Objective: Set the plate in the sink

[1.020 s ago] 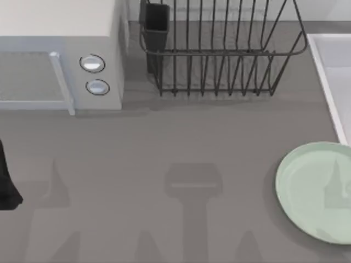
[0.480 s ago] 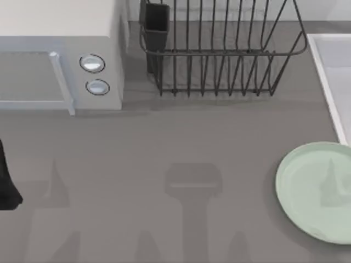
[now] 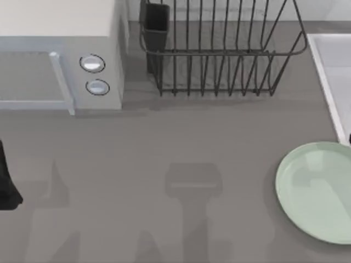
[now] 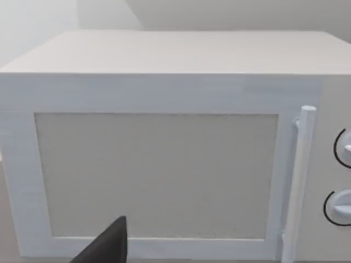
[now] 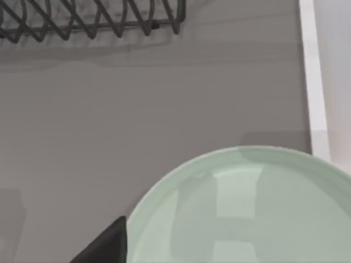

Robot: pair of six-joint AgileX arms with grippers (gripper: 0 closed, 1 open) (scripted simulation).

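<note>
The pale mint-green plate (image 3: 313,190) lies flat on the grey counter at the right, partly past the view's right edge. Just behind it, at the far right, runs the light rim of the sink (image 3: 324,76). The right wrist view looks down on the plate (image 5: 247,208) with the sink's rim (image 5: 311,82) beside it. A dark part of my right gripper (image 5: 107,245) shows above the counter next to the plate's edge, apart from it. My left gripper (image 4: 107,247) hangs parked in front of the microwave door.
A white microwave (image 3: 60,60) with two knobs stands at the back left. A black wire dish rack (image 3: 219,49) with a dark cup holder sits at the back middle. My left arm (image 3: 6,183) is a dark shape at the left edge.
The plate has stayed put. The shadow cast on it has shifted and spread, and a small dark bit has come in at the right edge above the plate.
</note>
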